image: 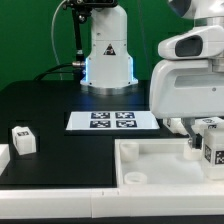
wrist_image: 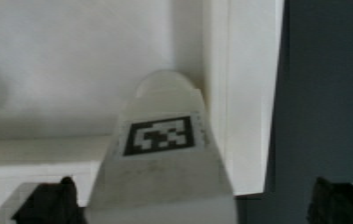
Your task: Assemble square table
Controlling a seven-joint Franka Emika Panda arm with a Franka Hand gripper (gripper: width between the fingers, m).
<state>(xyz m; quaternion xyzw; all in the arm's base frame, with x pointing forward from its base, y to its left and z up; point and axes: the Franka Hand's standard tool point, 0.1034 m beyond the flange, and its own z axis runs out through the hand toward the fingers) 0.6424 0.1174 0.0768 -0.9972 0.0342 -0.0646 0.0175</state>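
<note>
1 tagged leg (image: pixel 212 142) stands at the square slab (image: pixel 150 165), exterior view's right, between our wide-apart jaws — ungripped — while a 2nd leg (image: pixel 22 140) sits loose on the table (image: pixel 50 100), so we judge most assembly remains.

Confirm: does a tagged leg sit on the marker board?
No, the marker board shows only its own tags; one leg stands apart from it, toward the exterior view's left.

Tagged white leg (image: pixel 212 142) stands on square slab (image: pixel 160 162).
</note>
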